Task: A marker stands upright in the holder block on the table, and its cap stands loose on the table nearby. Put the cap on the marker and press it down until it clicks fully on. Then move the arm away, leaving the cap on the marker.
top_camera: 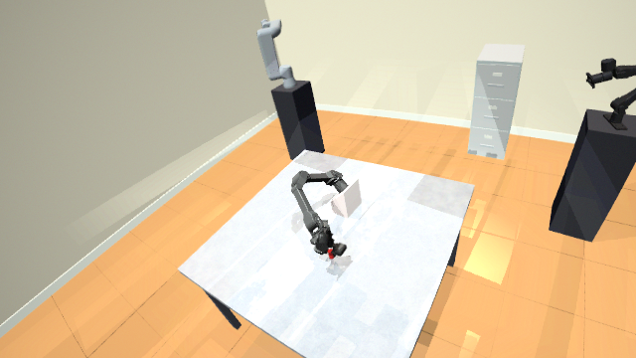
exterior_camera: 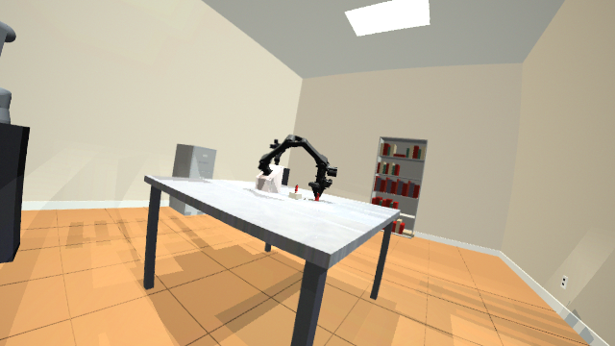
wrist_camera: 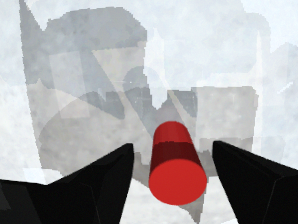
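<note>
My gripper (wrist_camera: pixel 172 149) stands half open and grasps nothing: in the wrist view the two black fingers flank the red cap (wrist_camera: pixel 176 169) with a gap showing on each side. The cap stands upright on the table (exterior_camera: pixel 269 216), directly below me. I judge it to be a light, rigid, smooth cylinder that will tip or roll if one finger touches first, so I take hold across its round wall at mid-height, both fingers closing evenly. My arm (top_camera: pixel 305 204) arches up from its base, over the table and down, with the wrist pointing nearly straight at the surface. Farther on, the marker (exterior_camera: pixel 297 187) stands in the holder block (exterior_camera: pixel 295 195), near the cap but apart from it.
</note>
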